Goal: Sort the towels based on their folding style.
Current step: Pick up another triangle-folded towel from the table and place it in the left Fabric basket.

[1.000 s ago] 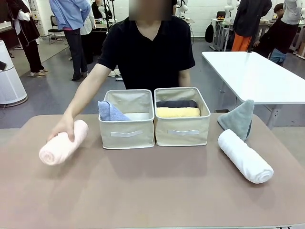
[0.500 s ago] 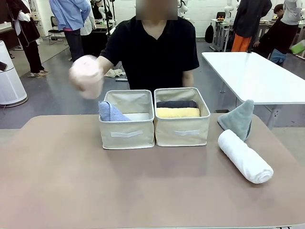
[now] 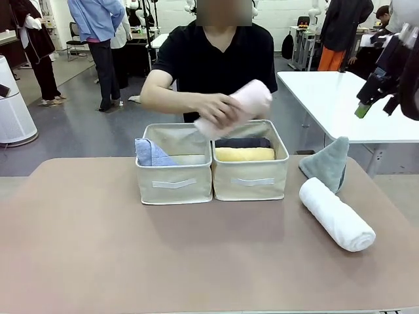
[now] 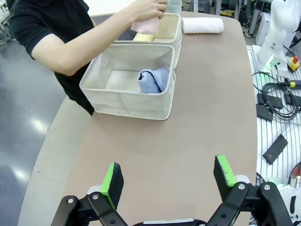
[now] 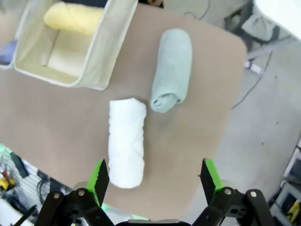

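Your right pincer [image 5: 155,173] hangs high over the right end of the surface [image 3: 196,261], fingers spread wide with nothing between them. The white towel [image 5: 126,141] lies on the surface almost straight beneath it. In the right wrist view the roll's long axis runs away from you, crosswise to the line between the two fingers, so they would close over its width. It sits a little toward the left-hand finger. The grey-teal towel [image 5: 172,68], the triangle-folded one, lies just beside the roll's far end, on the side toward the right-hand finger. Your left pincer [image 4: 168,172] is just as wide open and empty. It hangs over bare surface with both baskets between it and those two towels, so the right arm is plainly the nearer. The person's hand [image 3: 219,108] holds the pink towel [image 3: 243,101] above the right-hand basket [image 3: 252,183], where the yellow towel [image 3: 244,154] and dark grey towel [image 3: 242,142] lie. The light blue towel [image 3: 150,152] is in the left-hand basket [image 3: 173,186]. I judge the white roll your likely next pick.
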You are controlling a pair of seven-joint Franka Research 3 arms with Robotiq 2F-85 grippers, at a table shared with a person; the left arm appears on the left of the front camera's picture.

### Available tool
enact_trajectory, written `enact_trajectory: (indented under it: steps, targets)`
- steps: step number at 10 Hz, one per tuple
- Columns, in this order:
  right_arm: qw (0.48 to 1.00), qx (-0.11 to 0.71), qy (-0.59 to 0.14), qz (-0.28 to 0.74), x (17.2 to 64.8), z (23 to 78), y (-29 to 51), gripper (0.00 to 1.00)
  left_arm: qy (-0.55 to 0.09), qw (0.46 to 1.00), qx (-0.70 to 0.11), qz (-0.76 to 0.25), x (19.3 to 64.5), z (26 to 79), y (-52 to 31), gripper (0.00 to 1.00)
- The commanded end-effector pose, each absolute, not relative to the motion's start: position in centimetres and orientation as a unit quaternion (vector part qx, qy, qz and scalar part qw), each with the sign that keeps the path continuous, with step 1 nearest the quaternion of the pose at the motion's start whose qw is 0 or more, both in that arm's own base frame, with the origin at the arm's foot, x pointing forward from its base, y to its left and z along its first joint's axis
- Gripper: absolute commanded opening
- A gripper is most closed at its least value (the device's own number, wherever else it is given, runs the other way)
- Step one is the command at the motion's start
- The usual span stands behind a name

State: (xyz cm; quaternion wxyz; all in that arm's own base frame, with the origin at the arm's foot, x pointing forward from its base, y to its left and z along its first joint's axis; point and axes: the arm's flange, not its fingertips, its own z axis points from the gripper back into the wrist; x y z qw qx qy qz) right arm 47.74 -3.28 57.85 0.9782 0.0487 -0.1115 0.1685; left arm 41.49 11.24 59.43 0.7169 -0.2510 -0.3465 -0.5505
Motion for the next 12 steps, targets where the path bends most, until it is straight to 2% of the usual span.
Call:
enact_trajectory:
  steps: [1, 2, 8, 10, 12]
  targets:
    - [0.972, 0.091, -0.110, 0.187, 46.5, 59.5, -2.9, 1.00, -0.342, 0.720, -0.252, -0.548, 41.4, 59.6, 11.2, 1.00]
    - [0.978, 0.049, -0.112, 0.168, 47.7, 57.8, -3.3, 1.00, -0.342, 0.720, -0.252, -0.548, 41.4, 59.6, 11.2, 1.00]
    - [0.978, 0.058, -0.109, 0.170, 47.5, 57.9, -3.3, 1.00, -0.342, 0.720, -0.252, -0.548, 41.4, 59.6, 11.2, 1.00]
    - [0.980, -0.044, -0.131, 0.146, 51.1, 54.3, -1.2, 1.00, -0.342, 0.720, -0.252, -0.548, 41.4, 59.6, 11.2, 1.00]
    - [0.981, -0.037, -0.120, 0.147, 53.2, 52.6, -0.4, 1.00, -0.342, 0.720, -0.252, -0.548, 41.4, 59.6, 11.2, 1.00]
